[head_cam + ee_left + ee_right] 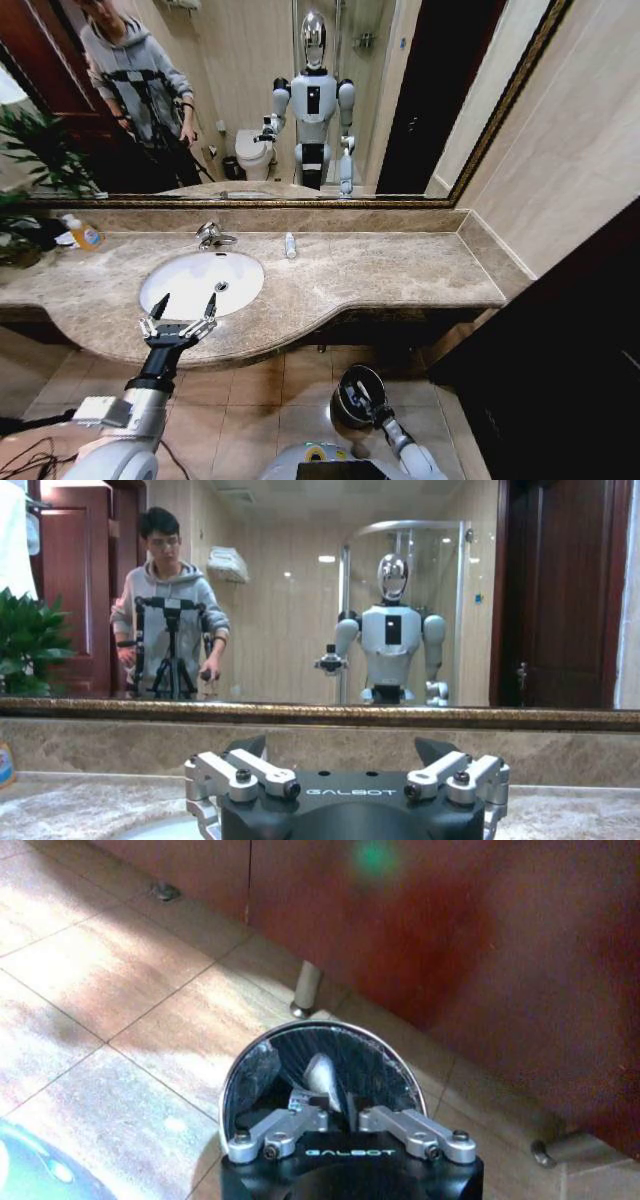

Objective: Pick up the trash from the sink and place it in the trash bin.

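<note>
Beige marble table [400,265] carries the white oval porcelain sink [175,290], its bowl apparently bare; the left tool [182,310] hovers at its near rim, fingers apart; one white tube [290,245] stands by the mirror, apparently next; the right tool [340,1111], fingers near together, hovers over the round dark metal-rimmed bin [250,1065].

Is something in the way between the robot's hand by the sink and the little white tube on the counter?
Nothing visible. The left gripper hovers open at the front edge of the sink; the white tube lies on the counter behind it, the faucet off to the side. The right gripper is over the trash bin.
</note>
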Motion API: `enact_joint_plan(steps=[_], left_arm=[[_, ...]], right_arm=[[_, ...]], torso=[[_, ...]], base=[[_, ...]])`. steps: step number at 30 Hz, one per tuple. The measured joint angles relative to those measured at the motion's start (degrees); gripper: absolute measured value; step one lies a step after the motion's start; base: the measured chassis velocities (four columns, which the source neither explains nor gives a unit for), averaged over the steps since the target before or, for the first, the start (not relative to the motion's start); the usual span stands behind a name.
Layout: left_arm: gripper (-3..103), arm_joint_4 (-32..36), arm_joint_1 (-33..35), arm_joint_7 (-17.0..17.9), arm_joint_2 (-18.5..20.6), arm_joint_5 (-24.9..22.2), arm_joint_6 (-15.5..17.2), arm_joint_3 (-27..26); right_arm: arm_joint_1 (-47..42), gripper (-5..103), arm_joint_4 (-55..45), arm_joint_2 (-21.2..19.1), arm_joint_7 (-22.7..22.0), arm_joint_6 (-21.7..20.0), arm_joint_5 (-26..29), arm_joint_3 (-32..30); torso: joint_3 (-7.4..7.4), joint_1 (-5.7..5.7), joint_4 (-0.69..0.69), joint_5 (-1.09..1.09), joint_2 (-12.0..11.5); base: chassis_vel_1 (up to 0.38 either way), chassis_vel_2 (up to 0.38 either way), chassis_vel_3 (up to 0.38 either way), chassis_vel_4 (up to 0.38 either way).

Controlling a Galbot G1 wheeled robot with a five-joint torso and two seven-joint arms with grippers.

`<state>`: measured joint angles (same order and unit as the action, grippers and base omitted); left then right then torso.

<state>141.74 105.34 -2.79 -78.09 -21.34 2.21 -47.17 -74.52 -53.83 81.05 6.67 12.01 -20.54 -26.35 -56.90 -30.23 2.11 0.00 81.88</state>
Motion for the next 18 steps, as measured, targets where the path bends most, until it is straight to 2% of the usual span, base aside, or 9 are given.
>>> enact_joint_plan(steps=[1,4,6,7,10,11,14,15,18], left_arm=[[100,0.0,0.0,0.0,0.0,0.0,0.0,0.0],[100,0.0,0.0,0.0,0.0,0.0,0.0,0.0],[100,0.0,0.0,0.0,0.0,0.0,0.0,0.0],[100,0.0,0.0,0.0,0.0,0.0,0.0,0.0],[100,0.0,0.0,0.0,0.0,0.0,0.0,0.0],[100,0.0,0.0,0.0,0.0,0.0,0.0,0.0],[100,0.0,0.0,0.0,0.0,0.0,0.0,0.0],[100,0.0,0.0,0.0,0.0,0.0,0.0,0.0],[100,0.0,0.0,0.0,0.0,0.0,0.0,0.0]], right_arm=[[0.11,19,0.25,0.06,0.0,0.14,-0.03,-0.03],[0.19,25,0.48,0.1,0.0,0.33,-0.18,-0.13],[0.12,35,0.45,0.04,0.0,0.45,-0.15,-0.19],[0.12,35,0.45,0.04,0.0,0.45,-0.15,-0.19],[-0.33,52,0.2,-0.18,0.0,0.8,0.26,-0.36],[-0.33,52,0.2,-0.18,0.0,0.8,0.26,-0.36],[-1.18,68,-0.69,-0.44,0.02,1.14,0.96,-0.44],[-1.18,68,-0.69,-0.44,0.02,1.14,0.96,-0.44],[-2.27,84,-2.41,-0.65,0.03,1.62,1.5,-0.44]], torso=[[0.0,0.0,0.0,0.0,0.0],[0.0,0.0,0.0,0.01,0.0],[0.0,0.0,0.0,0.0,0.0],[0.0,0.0,0.0,0.0,0.0],[0.0,0.0,0.0,0.0,0.0],[0.0,0.0,0.0,0.0,0.0],[0.0,0.0,0.0,0.0,0.0],[0.0,0.0,0.0,0.0,0.0],[0.01,0.0,0.0,0.0,0.0]], base=[[0.0,0.0,0.0,0.0],[0.0,0.0,0.0,0.0],[0.0,0.0,0.0,0.0],[0.0,0.0,0.0,0.0],[0.0,0.0,0.0,0.0],[0.0,0.0,0.0,0.0],[0.0,0.0,0.0,0.0],[0.0,0.0,0.0,0.0],[0.0,0.0,0.0,0.0]])
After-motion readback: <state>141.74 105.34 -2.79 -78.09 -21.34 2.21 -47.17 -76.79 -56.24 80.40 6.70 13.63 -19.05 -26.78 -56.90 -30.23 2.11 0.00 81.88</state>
